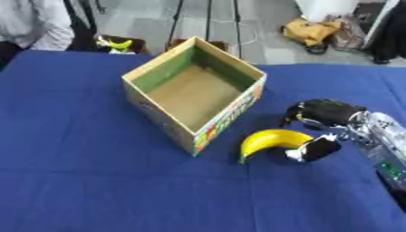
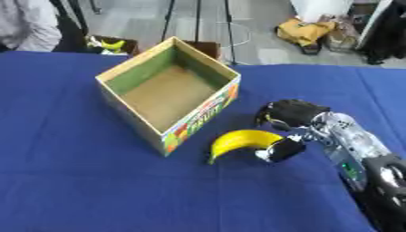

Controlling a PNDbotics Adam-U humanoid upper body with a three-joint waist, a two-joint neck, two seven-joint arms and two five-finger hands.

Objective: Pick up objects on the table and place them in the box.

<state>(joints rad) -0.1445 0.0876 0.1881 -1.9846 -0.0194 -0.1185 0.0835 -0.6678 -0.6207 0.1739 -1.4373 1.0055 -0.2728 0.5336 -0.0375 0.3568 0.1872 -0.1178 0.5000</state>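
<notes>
Your right hand (image 1: pixel 321 129) at banana (image 1: pixel 271 140), thumb by stem end, fingers curled above; whether they close on it, cannot tell. Banana on table (image 1: pixel 79 172) beside empty box (image 1: pixel 194 93). Judged step: grasping. Next: secure grip, lift over box wall

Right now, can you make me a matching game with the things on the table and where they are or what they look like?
Things:
1. banana
2. box
3. right hand
4. tablecloth

Descriptions:
A. blue, covering the whole table
B. open on top, nothing inside
C. yellow, lying on the cloth beside the box
D. black, fingers curled at the banana's end

Pairs: 1-C, 2-B, 3-D, 4-A
</notes>
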